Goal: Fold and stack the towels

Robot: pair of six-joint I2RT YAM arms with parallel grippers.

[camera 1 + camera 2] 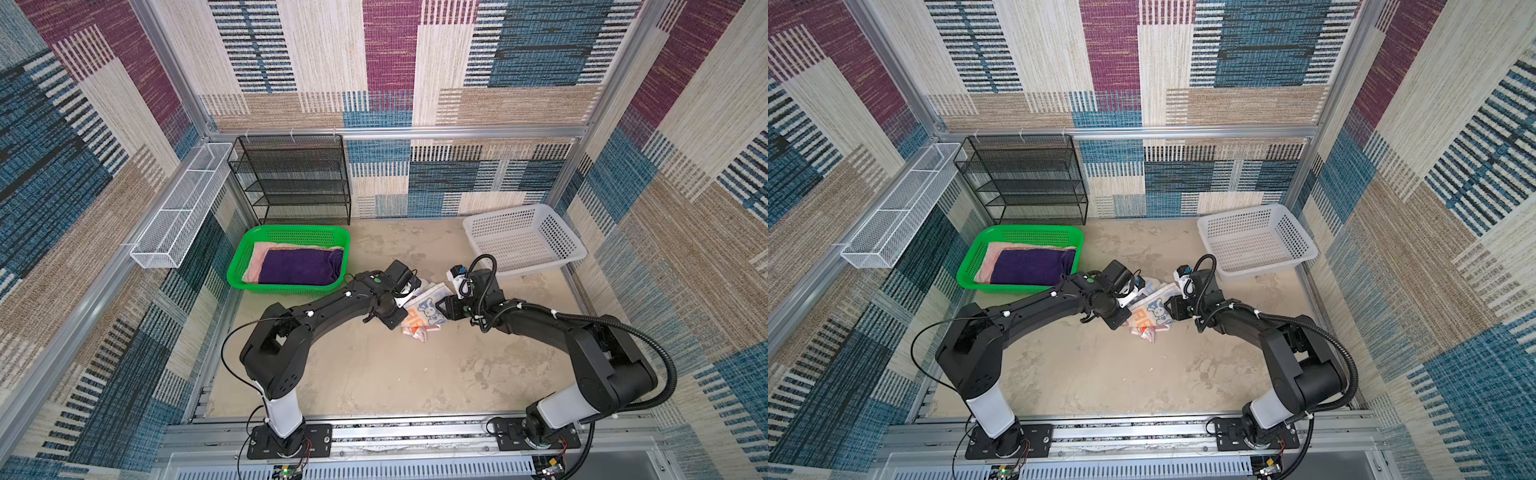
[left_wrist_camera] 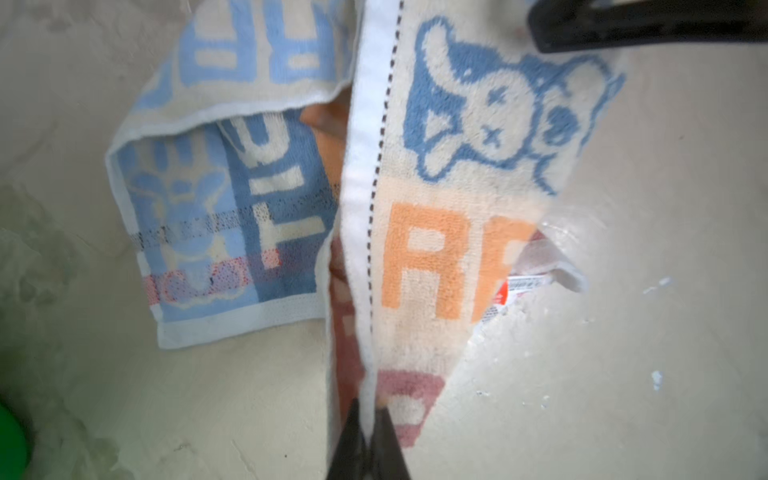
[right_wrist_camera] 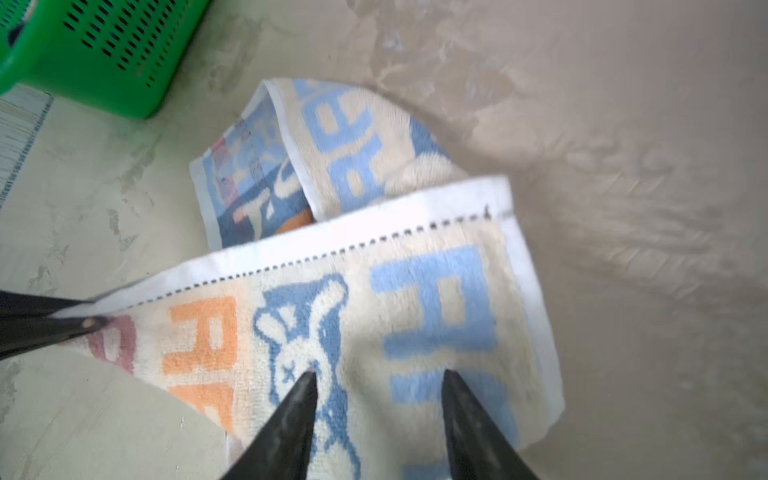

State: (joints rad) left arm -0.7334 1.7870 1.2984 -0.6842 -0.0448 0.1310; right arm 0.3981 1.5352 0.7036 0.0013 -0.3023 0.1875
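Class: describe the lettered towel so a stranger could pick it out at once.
On the sandy tabletop, look between the green plastic basket and the white plastic basket. A crumpled terry towel sits there. Unlike the plain purple towel and pink towel in the green basket, it is cream with blue and orange letters and a blue rabbit.

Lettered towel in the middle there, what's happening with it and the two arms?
The left gripper is shut on the white hem of the lettered towel, holding that edge up off the table. The right gripper is over the same towel with its jaws apart, gripping nothing yet. The towel's own pinkish corner peeks out beneath it. In the green basket, a folded purple towel lies on a pink towel.
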